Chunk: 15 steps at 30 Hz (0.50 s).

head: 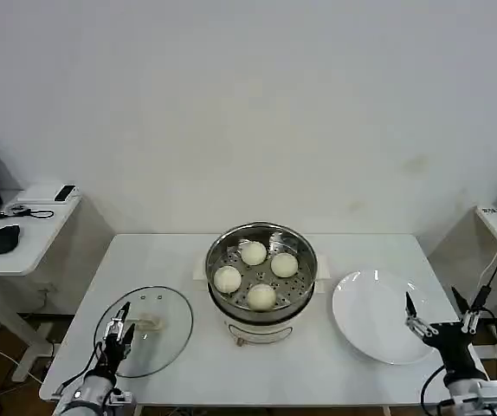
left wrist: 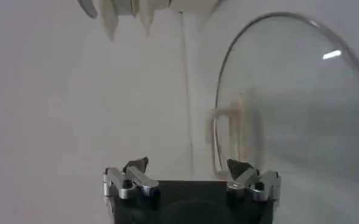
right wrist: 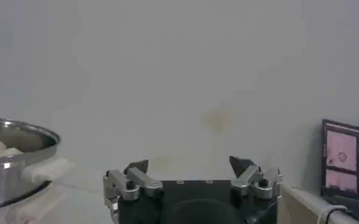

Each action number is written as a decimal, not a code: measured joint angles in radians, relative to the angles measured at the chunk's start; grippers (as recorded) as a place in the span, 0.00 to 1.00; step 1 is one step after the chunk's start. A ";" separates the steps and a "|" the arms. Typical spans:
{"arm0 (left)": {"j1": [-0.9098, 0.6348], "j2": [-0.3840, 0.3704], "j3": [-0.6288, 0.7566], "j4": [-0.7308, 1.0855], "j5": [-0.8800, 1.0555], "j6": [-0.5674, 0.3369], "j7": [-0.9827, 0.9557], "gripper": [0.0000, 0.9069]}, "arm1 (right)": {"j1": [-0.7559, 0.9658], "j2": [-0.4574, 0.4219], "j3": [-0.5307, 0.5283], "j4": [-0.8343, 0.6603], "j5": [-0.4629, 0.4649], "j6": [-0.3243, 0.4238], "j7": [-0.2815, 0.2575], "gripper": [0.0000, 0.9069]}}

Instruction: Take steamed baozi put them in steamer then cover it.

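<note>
Nearest, hovering low at the front left with jaws spread wide and holding nothing: left gripper (head: 119, 333), poised at the near rim of the cover (head: 145, 331), lying flat on the surface (head: 318, 355) left of the steamer (head: 261, 279). Mirroring it at the front right, right gripper (head: 439, 325), jaws likewise wide and empty, sitting just beside the white plate (head: 378, 316). Farther back, resting already on the steamer's perforated tray: all four steamed baozi (head: 261, 296). Judging the cover as stiff, fairly heavy, slick glass, prone to cracking if dropped, so probably best taking hold at the cream handle (left wrist: 228, 143) rather than the rim. Showing no readable brand, label or writing on these things.
</note>
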 measured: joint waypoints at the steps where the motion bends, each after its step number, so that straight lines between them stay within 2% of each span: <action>1: -0.007 0.001 0.002 0.005 0.000 0.000 0.001 1.00 | -0.002 0.000 -0.001 0.000 -0.002 0.001 -0.001 1.00; 10: -0.076 -0.002 0.031 0.059 0.005 0.001 0.001 1.00 | -0.009 0.010 -0.010 0.000 -0.018 0.006 -0.004 1.00; 11: -0.084 -0.002 0.034 0.065 0.005 0.002 0.001 0.96 | -0.009 0.012 -0.011 -0.001 -0.020 0.007 -0.004 1.00; 12: -0.092 -0.002 0.037 0.071 0.005 0.002 0.001 0.81 | -0.009 0.012 -0.012 -0.003 -0.022 0.007 -0.004 1.00; 13: -0.098 -0.002 0.039 0.076 0.005 0.001 0.002 0.20 | -0.009 0.013 -0.013 -0.004 -0.024 0.009 -0.004 1.00; 14: -0.106 -0.002 0.042 0.081 0.005 0.000 0.003 0.00 | -0.008 0.014 -0.014 -0.005 -0.026 0.009 -0.004 1.00; 15: -0.113 -0.002 0.043 0.087 0.006 -0.001 0.003 0.00 | -0.009 0.014 -0.015 -0.006 -0.028 0.009 -0.005 1.00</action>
